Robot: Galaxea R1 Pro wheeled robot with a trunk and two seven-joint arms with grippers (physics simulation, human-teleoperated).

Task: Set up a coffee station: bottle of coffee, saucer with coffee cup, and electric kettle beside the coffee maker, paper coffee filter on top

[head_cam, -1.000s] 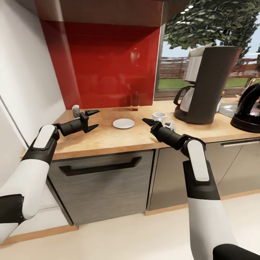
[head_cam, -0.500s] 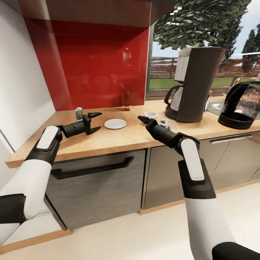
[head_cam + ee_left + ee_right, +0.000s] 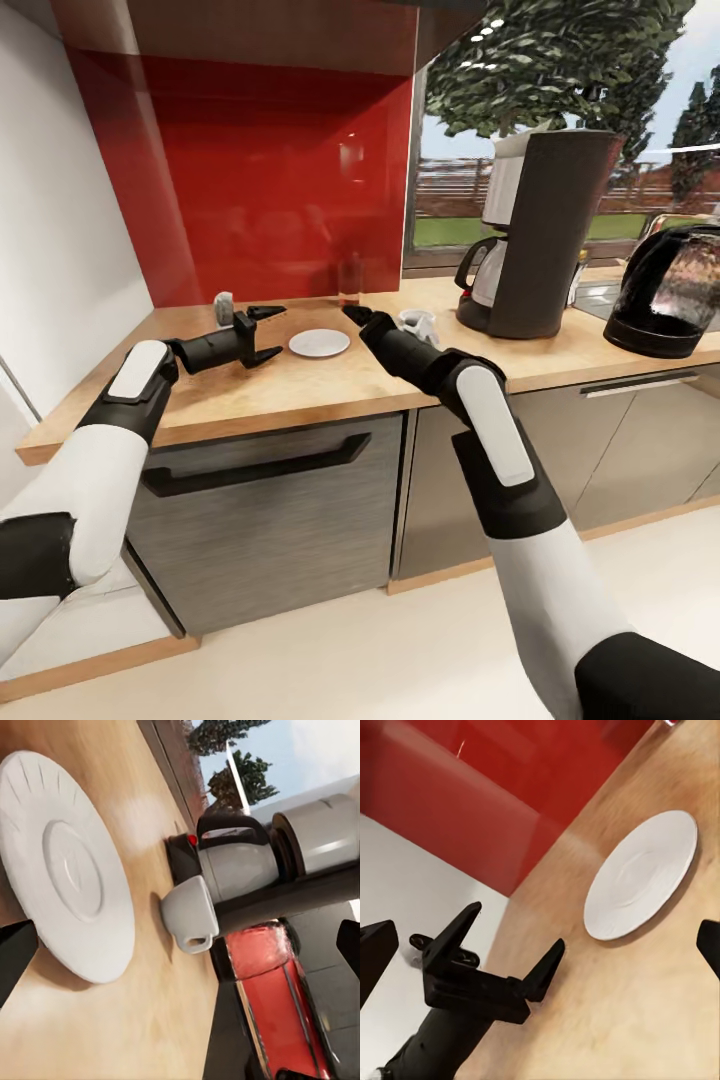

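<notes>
On the kitchen countertop [image 3: 330, 385] lies the white saucer [image 3: 319, 343] [image 3: 67, 870] [image 3: 641, 877]. The white coffee cup [image 3: 418, 322] [image 3: 187, 915] stands to its right, partly behind my right forearm. Further right are the tall dark coffee maker [image 3: 545, 235] [image 3: 240, 866] and the glass electric kettle [image 3: 668, 290]. My left gripper [image 3: 265, 333] [image 3: 516, 926] hovers open just left of the saucer. My right gripper [image 3: 356, 315] is open too, low over the counter between saucer and cup, holding nothing. The paper coffee filter and kitchen shelf are out of view.
A small grey part of the arm shows behind the left gripper. A glass [image 3: 349, 282] [image 3: 270, 997] sits against the red backsplash [image 3: 250, 180]. Something small with a yellowish top [image 3: 579, 268] peeks between coffee maker and kettle. Dark cabinets run below the counter.
First the camera shifted, sliding the scene left. Since then my right arm has swung left and forward, past the cup toward the saucer. The left gripper edged slightly forward.
</notes>
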